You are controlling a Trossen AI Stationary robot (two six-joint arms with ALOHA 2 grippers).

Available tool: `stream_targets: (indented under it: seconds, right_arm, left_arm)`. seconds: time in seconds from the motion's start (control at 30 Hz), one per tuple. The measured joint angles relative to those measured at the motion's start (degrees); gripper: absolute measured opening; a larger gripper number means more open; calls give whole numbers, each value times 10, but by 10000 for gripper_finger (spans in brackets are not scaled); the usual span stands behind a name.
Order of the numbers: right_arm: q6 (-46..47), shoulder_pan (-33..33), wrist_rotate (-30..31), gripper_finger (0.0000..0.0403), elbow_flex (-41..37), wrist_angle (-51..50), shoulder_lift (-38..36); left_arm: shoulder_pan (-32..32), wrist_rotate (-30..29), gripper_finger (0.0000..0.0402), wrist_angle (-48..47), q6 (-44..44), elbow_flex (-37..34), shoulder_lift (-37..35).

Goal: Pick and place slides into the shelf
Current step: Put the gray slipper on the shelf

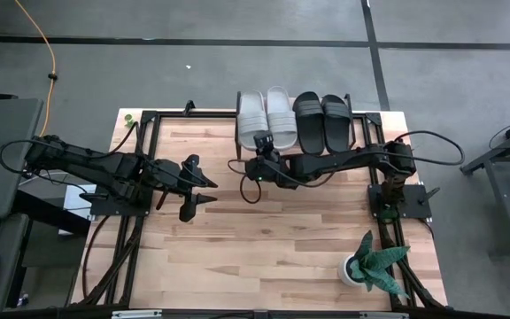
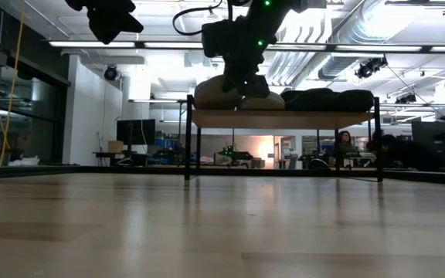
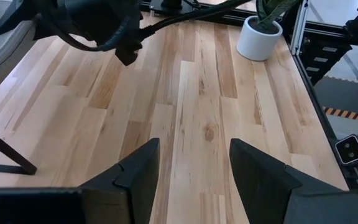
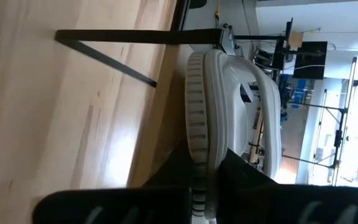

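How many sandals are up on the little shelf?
4. All sit side by side on the shelf: two pale slides at its left end, with the right gripper at their toe end, and two black slides beside them. None elsewhere.

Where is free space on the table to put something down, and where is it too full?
Free: the wide bare wood of the table between the left gripper and the potted plant. Crowded: the shelf, where four slides lie side by side and the right gripper is at one pale toe.
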Motion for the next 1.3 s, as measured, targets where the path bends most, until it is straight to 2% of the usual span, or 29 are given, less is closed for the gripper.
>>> stream_targets:
  seconds: [0.2, 0.33, 0.8, 1.3]
  right_arm:
    - [4, 0, -6, 1, 0, -3, 0]
    - [11, -3, -37, 1, 0, -10, 0]
    - [32, -6, -56, 4, 0, -22, 0]
    - [62, -3, -97, 158, 0, -22, 1]
  left_arm:
    - [0, 0, 182, 0, 0, 0, 0]
    - [0, 0, 182, 0, 0, 0, 0]
    - [0, 0, 182, 1, -1, 0, 0]
    - [0, 0, 182, 1, -2, 0, 0]
